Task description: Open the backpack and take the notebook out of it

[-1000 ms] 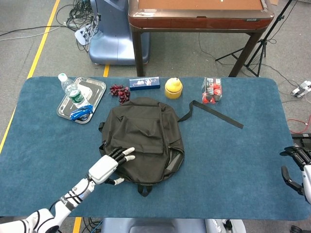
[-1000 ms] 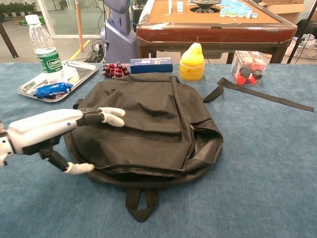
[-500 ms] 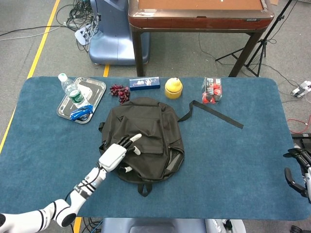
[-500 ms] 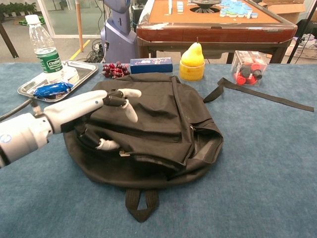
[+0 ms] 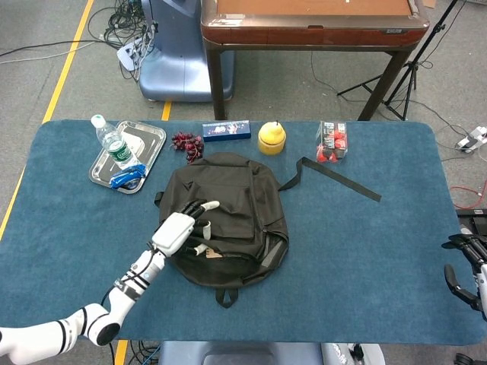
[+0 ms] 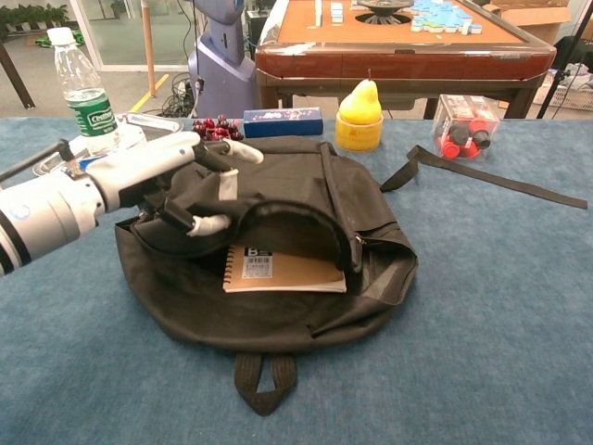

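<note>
The black backpack lies flat mid-table, its top flap raised. My left hand grips that flap's left edge, fingers on top and thumb underneath, holding it up. Under the raised flap a tan spiral notebook lies inside the open backpack. In the head view the left hand sits on the bag's left side and only a sliver of the notebook shows. My right hand hangs at the table's far right edge, fingers apart and holding nothing.
A metal tray with a water bottle and a blue packet stands back left. Behind the bag lie grapes, a blue box, a yellow pear-shaped object and a clear box. A black strap trails right.
My left hand has taken hold of the flap and lifted it up and back, opening the bag and uncovering the notebook. The right hand has stayed at the table's right edge.
</note>
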Tool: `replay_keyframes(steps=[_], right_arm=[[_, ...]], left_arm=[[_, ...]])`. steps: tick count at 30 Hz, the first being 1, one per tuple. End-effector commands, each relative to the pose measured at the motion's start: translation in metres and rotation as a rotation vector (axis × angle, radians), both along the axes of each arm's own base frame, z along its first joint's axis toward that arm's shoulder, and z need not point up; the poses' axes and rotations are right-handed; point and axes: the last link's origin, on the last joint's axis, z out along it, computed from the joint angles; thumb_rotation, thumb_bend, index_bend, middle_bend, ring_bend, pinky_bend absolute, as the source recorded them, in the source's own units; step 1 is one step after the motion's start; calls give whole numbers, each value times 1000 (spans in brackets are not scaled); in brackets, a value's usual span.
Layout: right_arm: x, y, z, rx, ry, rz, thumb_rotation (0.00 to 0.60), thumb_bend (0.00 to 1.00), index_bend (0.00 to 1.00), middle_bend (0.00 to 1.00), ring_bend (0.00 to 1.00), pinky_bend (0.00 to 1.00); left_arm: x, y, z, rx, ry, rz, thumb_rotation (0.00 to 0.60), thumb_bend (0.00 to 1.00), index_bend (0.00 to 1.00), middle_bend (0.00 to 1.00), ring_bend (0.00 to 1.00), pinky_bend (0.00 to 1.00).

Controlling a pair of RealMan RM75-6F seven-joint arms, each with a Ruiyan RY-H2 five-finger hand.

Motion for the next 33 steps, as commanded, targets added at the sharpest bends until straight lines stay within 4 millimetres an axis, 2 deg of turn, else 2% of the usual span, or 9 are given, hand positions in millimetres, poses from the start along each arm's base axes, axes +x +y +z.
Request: replay_keyframes(steps=[1, 7, 12, 16, 21, 27, 33], right_arm=[[3, -1, -4, 24, -3, 20, 600, 457, 373, 301, 225, 332], [9, -6, -12, 61, -9, 52, 600, 456, 373, 301, 225, 332], [16, -9, -23, 125, -12, 82, 600, 456, 373, 301, 224, 332], [23, -11, -33, 184, -23, 114, 600, 457, 373, 301, 224, 332], [31, -17, -49, 266, -22, 148, 600, 456, 373, 301, 224, 333], [46, -36, -74, 376, -10, 191, 600, 456, 373, 301, 224, 335], [74, -62, -104, 487, -2, 277, 600, 456, 373, 301, 224, 336]], left_arm=[[3, 8, 11, 32, -16, 20, 600, 457, 719, 213, 149, 31], [10, 19, 25, 69, -7, 21, 600, 458, 734, 459, 364, 137], [17, 25, 35, 89, -12, 17, 600, 458, 743, 579, 450, 180], [21, 27, 39, 90, -1, 4, 600, 458, 744, 688, 548, 256], [26, 30, 43, 98, 0, -9, 600, 458, 744, 717, 587, 296], [33, 32, 48, 104, -9, -20, 600, 457, 738, 719, 585, 296], [35, 32, 51, 109, -11, -17, 600, 457, 737, 719, 581, 296]])
